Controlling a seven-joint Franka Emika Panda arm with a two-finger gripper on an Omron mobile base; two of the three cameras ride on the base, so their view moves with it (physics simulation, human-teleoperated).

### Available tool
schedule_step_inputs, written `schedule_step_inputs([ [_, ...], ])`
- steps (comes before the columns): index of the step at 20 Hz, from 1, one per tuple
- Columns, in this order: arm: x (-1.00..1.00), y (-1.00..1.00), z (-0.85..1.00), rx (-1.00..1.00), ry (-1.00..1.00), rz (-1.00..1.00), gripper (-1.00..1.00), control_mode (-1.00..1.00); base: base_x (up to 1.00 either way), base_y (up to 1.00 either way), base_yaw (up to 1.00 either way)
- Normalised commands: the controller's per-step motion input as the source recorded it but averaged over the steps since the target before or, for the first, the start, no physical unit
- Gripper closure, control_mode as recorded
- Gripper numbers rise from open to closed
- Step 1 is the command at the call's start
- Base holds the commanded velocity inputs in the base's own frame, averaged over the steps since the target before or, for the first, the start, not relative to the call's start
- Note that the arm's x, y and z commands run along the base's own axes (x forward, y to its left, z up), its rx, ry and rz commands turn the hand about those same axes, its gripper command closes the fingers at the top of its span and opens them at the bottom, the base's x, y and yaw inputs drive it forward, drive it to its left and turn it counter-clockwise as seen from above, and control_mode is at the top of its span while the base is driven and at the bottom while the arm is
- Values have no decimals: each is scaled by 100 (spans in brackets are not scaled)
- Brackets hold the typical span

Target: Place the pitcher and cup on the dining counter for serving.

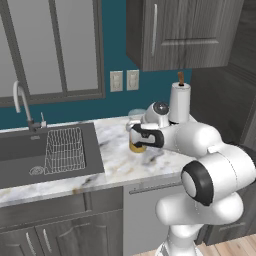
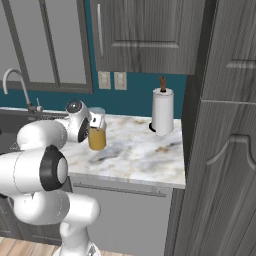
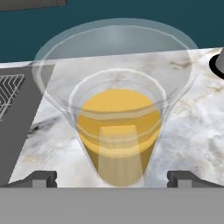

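A clear pitcher [image 3: 117,127] of amber liquid stands on the marble counter [image 2: 135,155] beside the dark sink [image 1: 30,160], with the robot's gripper [image 3: 112,178] hovering just in front of the pitcher's upper half, fingers spread wide on either side and holding nothing. One white paper-towel roll [image 2: 162,111] stands well apart by the wall. The right base view shows the pitcher's amber lower half, which the arm mostly hides in the left; that left view shows one wire rack [image 1: 64,149] in the sink and one faucet [image 1: 22,102].
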Motion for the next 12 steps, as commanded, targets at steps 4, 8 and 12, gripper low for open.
schedule_step_inputs([
  [4, 11, 0, -5, 0, 0, 0, -100, -100, 0, 0, 0],
  [8, 10, 0, -8, 0, 0, 0, -100, -100, 0, 0, 0],
  [12, 6, 0, -9, 0, 0, 0, -100, -100, 0, 0, 0],
])
